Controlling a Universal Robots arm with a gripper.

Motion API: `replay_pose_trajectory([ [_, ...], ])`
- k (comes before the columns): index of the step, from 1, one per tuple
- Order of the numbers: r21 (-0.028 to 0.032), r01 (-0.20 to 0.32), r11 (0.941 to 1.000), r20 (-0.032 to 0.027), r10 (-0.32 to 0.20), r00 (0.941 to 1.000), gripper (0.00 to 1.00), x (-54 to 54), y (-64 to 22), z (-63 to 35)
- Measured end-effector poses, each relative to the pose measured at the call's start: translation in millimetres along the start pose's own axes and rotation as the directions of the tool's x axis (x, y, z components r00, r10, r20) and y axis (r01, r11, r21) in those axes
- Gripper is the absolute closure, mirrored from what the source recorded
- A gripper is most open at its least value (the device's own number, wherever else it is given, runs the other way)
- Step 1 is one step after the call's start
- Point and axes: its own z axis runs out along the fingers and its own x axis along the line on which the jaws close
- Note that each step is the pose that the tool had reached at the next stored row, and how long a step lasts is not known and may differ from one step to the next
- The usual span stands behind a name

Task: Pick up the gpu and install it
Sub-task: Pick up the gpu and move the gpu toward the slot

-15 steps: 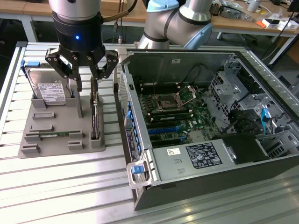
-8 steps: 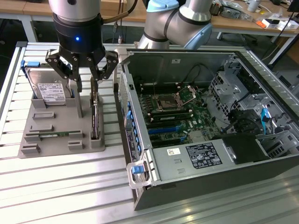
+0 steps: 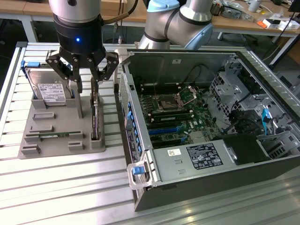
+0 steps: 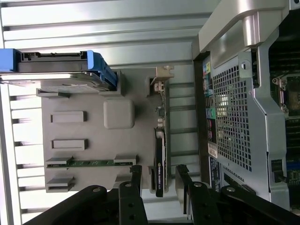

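Observation:
The gpu [image 3: 96, 118] stands on edge in a slot of the grey holder [image 3: 61, 123], black shroud and green board seen edge-on, its silver bracket [image 4: 161, 75] at the end facing away from the wrist camera. My gripper [image 3: 87, 86] hangs open just above it. In the wrist view the gpu [image 4: 159, 157] runs between the two black fingers [image 4: 136, 177], one on each side of its near end, with a small gap on both sides. My gripper [image 4: 159, 180] holds nothing.
The holder [image 4: 93, 133] also carries a silver hard drive [image 3: 49, 90] with blue rails and a thin green memory stick [image 3: 52, 136]. The open computer case [image 3: 140, 140] lies close on the exterior view's right, its motherboard [image 3: 180, 112] exposed. Everything rests on a slatted aluminium table [image 3: 70, 187].

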Motion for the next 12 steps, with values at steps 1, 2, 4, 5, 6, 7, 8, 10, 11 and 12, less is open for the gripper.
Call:
replay_pose_trajectory([
  [1, 0.0000, 0.000, 1.0000, 0.0000, 0.000, 1.0000, 0.58, 0.0, 0.0, 0.3],
  [2, 0.0000, 0.000, 1.0000, 0.0000, 0.000, 1.0000, 0.58, 0.1, -0.1, 2.2],
  [4, 0.0000, 0.000, 1.0000, 0.0001, 0.000, 1.0000, 0.58, 0.1, -0.1, 3.1],
  [5, 0.0000, 0.000, 1.0000, 0.0000, 0.000, 1.0000, 0.58, 0.1, -0.1, 3.3],
  [6, 0.0000, 0.000, 1.0000, 0.0000, 0.000, 1.0000, 0.58, 0.1, -0.1, 3.5],
  [7, 0.0000, 0.000, 1.0000, 0.0000, 0.000, 1.0000, 0.58, 0.1, -0.1, 3.7],
  [8, 0.0000, 0.000, 1.0000, 0.0001, 0.000, 1.0000, 0.58, 0.1, -0.2, 4.0],
  [10, 0.0001, 0.000, 1.0000, 0.0001, 0.000, 1.0000, 0.58, 0.1, -0.2, 4.8],
  [11, 0.0000, 0.000, 1.0000, 0.0000, 0.000, 1.0000, 0.58, 0.1, -0.2, 5.1],
  [12, 0.0000, 0.000, 1.0000, 0.0000, 0.000, 1.0000, 0.58, 0.1, -0.2, 5.5],
])
